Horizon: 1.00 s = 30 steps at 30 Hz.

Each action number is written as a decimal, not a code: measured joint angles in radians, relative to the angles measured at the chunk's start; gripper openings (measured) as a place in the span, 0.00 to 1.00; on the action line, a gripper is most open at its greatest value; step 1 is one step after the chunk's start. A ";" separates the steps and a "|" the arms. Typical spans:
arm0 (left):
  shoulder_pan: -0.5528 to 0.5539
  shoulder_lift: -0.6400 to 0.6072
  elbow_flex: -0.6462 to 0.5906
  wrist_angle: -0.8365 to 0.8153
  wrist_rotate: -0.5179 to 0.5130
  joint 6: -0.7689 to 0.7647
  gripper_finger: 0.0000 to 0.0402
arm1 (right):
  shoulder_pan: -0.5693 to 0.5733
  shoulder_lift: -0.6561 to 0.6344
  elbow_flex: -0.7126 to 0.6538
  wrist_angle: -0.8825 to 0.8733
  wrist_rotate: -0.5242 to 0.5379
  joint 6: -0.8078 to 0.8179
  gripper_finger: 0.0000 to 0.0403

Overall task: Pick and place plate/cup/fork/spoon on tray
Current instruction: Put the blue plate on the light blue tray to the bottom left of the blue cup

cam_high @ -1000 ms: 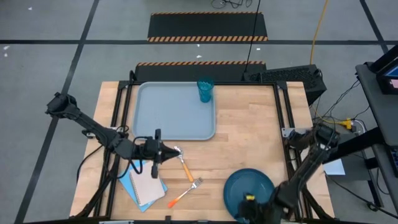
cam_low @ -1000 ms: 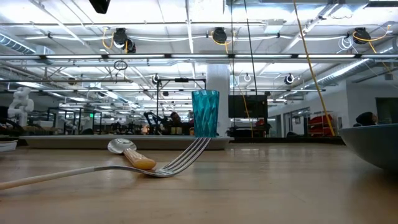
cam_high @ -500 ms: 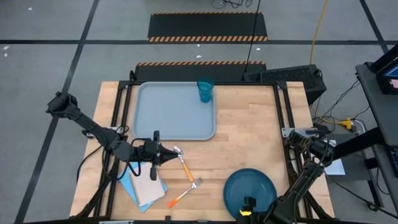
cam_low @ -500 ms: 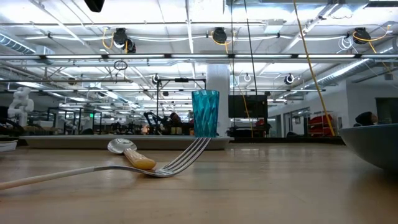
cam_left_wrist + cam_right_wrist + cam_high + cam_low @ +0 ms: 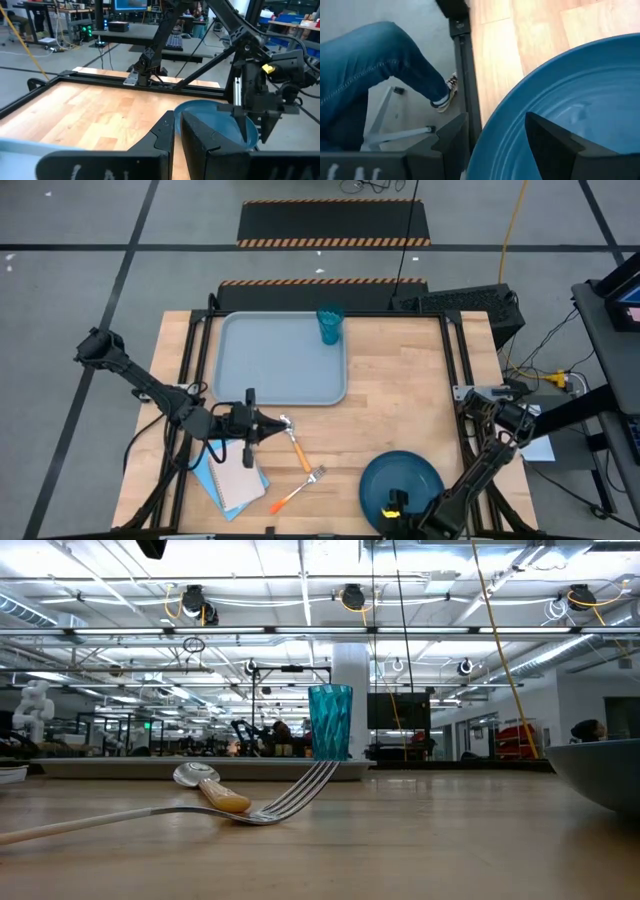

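The grey-blue tray [image 5: 280, 362] lies at the far left of the table, and the teal cup [image 5: 330, 325] stands upright in its far right corner. The spoon [image 5: 296, 443] and the fork [image 5: 297, 491] lie flat on the wood; both also show in the low view, the spoon [image 5: 205, 786] behind the fork [image 5: 270, 802]. The dark blue plate [image 5: 402, 483] sits at the near right. My left gripper [image 5: 271, 423] hovers shut beside the spoon's bowl. My right gripper [image 5: 492, 145] is open over the plate's near rim [image 5: 495, 125], one finger outside and one inside; touch cannot be told.
A blue-and-white notebook [image 5: 232, 478] lies at the near left, under my left arm. Bare wood lies between the tray and the plate. A person's leg in jeans [image 5: 375, 65] stands just off the table's near edge by my right gripper.
My right arm has folded lower, and its gripper has come down over the plate's near rim. The plate, spoon, fork and cup have stayed where they were.
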 joint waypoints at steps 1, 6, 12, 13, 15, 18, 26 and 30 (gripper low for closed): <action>0.000 0.000 0.000 0.000 0.000 0.003 0.08 | -0.004 0.006 -0.007 0.013 -0.013 0.001 0.47; 0.000 0.000 0.000 0.000 -0.002 0.003 0.08 | -0.017 0.026 -0.016 -0.010 -0.047 0.025 0.47; 0.000 0.000 0.000 0.000 -0.002 0.005 0.08 | -0.026 0.022 -0.016 -0.077 -0.067 0.051 0.38; 0.000 0.000 0.000 0.000 -0.002 0.005 0.08 | -0.030 0.021 -0.016 -0.090 -0.078 0.051 0.35; 0.000 0.000 0.000 0.000 -0.002 0.005 0.08 | -0.031 0.018 -0.015 -0.119 -0.109 0.051 0.28; 0.000 0.000 0.000 0.001 -0.009 -0.001 0.08 | -0.033 0.017 -0.015 -0.158 -0.119 0.031 0.16; 0.000 0.000 0.000 0.007 -0.018 -0.016 0.08 | -0.038 -0.012 -0.014 -0.223 -0.112 -0.035 0.03; 0.000 0.000 0.000 0.007 -0.018 -0.008 0.08 | -0.044 -0.036 -0.017 -0.304 -0.100 -0.037 0.01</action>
